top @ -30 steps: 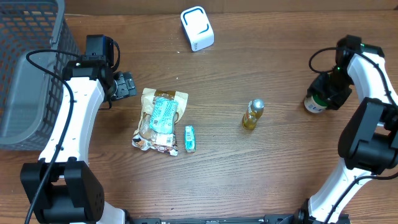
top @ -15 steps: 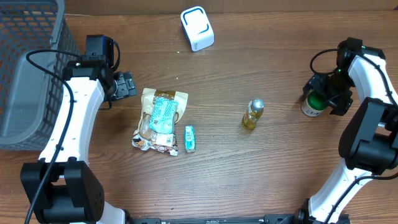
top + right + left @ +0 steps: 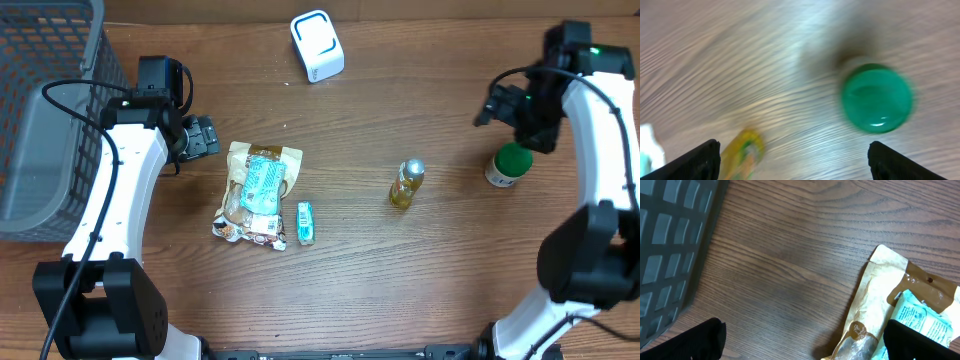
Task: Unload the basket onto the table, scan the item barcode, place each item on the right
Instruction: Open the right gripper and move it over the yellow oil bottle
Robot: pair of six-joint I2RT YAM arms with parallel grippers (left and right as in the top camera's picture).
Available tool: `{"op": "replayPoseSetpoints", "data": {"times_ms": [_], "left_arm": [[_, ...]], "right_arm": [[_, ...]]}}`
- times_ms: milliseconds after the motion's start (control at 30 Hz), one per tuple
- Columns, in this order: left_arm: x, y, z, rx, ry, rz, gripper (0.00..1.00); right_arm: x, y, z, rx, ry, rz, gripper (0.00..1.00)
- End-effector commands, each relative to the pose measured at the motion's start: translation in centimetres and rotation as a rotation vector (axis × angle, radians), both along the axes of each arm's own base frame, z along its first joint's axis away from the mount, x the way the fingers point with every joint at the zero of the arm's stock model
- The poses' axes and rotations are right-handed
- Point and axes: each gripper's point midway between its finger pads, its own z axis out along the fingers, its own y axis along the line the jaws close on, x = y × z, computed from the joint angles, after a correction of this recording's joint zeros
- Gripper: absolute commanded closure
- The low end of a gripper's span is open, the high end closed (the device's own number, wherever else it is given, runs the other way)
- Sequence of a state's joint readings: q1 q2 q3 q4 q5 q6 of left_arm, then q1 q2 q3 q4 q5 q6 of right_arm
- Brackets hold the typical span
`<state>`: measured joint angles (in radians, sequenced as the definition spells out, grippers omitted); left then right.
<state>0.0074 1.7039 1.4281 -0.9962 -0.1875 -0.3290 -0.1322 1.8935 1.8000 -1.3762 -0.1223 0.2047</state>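
Hovering with jaws apart, your right gripper point(image 3: 515, 112) holds nothing — the green-capped white bottle point(image 3: 511, 163) stands upright on the wooden table point(image 3: 420, 270) just beside it; your left gripper point(image 3: 203, 137) is spread wide too.

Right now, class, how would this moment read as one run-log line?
left gripper: open, empty | right gripper: open, empty | green-capped bottle: upright, ungripped
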Motion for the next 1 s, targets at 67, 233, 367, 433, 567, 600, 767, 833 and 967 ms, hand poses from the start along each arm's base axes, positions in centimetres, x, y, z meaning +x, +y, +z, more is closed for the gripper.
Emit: {"op": "replayPoseSetpoints", "data": {"times_ms": [67,233,367,433,567,600,767,833,967], "left_arm": [[0.4,0.0,0.6,0.008,-0.017,-0.018,0.0],[0.4,0.0,0.6,0.008,-0.017,-0.018,0.0],[0.4,0.0,0.6,0.008,-0.017,-0.018,0.0],[0.4,0.0,0.6,0.008,-0.017,-0.018,0.01],[0.4,0.0,0.6,0.008,-0.017,-0.018,0.01],[0.4,0.0,0.6,0.008,-0.017,-0.018,0.0],[0.4,0.0,0.6,0.008,-0.017,-0.018,0.01],[0.4,0.0,0.6,0.008,-0.017,-0.018,0.0],[0.4,0.0,0.6,0.008,-0.017,-0.018,0.0]], "right_arm": [[-0.7,5.6,5.3,0.021,-0.145,0.187,0.09],[-3.2,9.4,5.5,0.0,-0.092,0.299,0.1],[-4.9,11.3,3.6,-0.025,-0.021,0.368,0.1],[-5.5,12.0,2.5,-0.037,0.005,0.398,0.1],[-5.9,12.7,0.3,-0.087,0.027,0.438,0.1],[-6.0,13.0,-0.1,-0.086,0.027,0.446,0.1],[-6.3,14.1,-2.2,-0.088,0.032,0.48,0.1],[-6.5,14.2,-2.9,-0.088,0.04,0.484,0.1],[-6.4,14.1,-4.2,-0.098,0.037,0.483,0.2]]}}
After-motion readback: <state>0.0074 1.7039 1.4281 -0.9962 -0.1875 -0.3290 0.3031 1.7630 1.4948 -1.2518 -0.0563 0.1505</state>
